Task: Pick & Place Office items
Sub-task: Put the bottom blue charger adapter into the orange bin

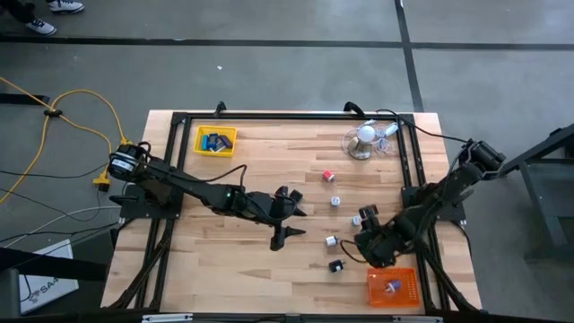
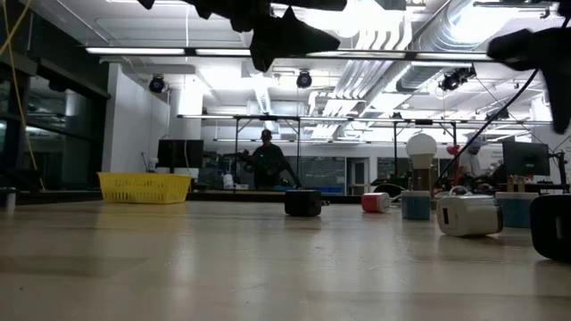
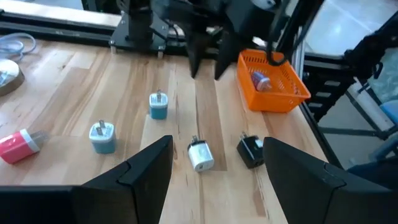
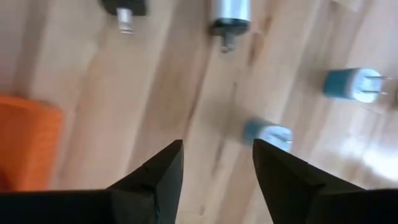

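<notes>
While both arms hang above the pale wooden counter (image 1: 269, 260), the scene reads as follows.

Right fingers: the right gripper (image 4: 216, 163) has its two dark fingers (image 4: 158, 171) parted with nothing between them; in the high view it (image 1: 369, 240) sits above the counter near the right edge, just beside the orange tray.

Pieces near the right fingers: through the gap a blurred blue-and-white plug block (image 4: 266, 133) lies on the wood just ahead; a teal plug block (image 4: 351, 84) lies farther off to one side; a silver-white cylinder piece (image 4: 230, 12) and a black piece (image 4: 124, 7) lie beyond. None touches the fingers.

Left fingers: the left gripper (image 3: 216, 163) is spread wide and holds nothing; in the high view it (image 1: 285, 226) hovers over the middle of the counter.

Pieces near the left fingers: a white plug piece (image 3: 201, 155) and a black plug piece (image 3: 250, 151) lie between the finger tips as seen from the wrist, on the counter below; two light-blue plug blocks (image 3: 102, 137) (image 3: 159, 104) and a red-and-white piece (image 3: 18, 144) lie well apart to one side.

Orange plastic mesh tray (image 1: 405, 296): front right corner, one small bluish item (image 1: 392, 287) inside.

Yellow plastic mesh tray (image 1: 230, 133): back left, blue blocks (image 1: 213, 142) inside.

White ball-shaped object on a stand (image 1: 366, 135): back right, apart from the pieces.
</notes>
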